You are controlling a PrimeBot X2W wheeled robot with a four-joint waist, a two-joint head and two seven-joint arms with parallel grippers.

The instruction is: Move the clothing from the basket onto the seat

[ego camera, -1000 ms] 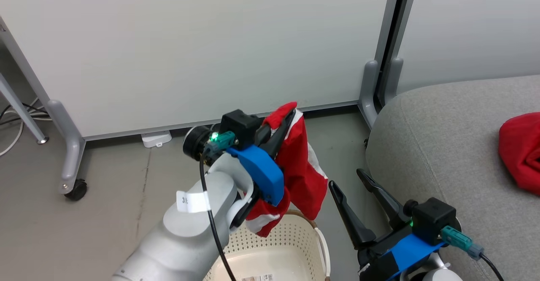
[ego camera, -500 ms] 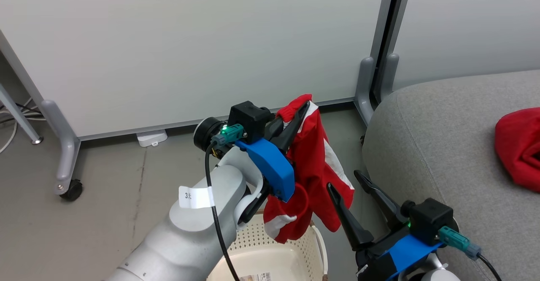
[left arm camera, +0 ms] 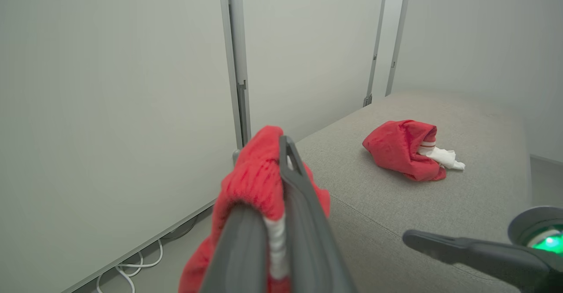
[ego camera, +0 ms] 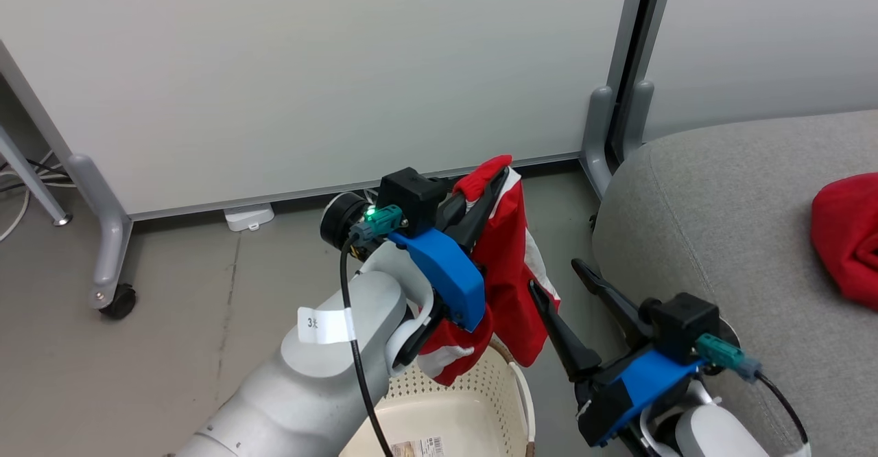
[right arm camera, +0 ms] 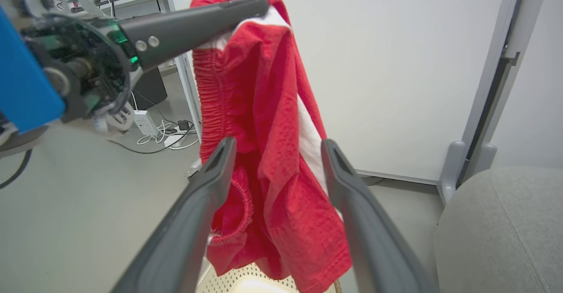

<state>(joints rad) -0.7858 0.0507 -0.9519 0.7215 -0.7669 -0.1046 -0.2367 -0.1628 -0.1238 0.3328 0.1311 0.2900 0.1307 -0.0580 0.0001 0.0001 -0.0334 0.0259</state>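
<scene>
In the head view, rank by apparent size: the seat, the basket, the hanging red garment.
1. seat, clearly largest.
2 and 3. hanging red garment and basket look alike; both partly hidden, basket also cut by the frame edge, so unranked.

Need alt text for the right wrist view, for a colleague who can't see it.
A red garment with a white panel hangs from the shut left gripper at upper left, above the basket. The right gripper stands open, its two dark fingers framing the cloth without gripping it; the grey seat is at lower right.
</scene>
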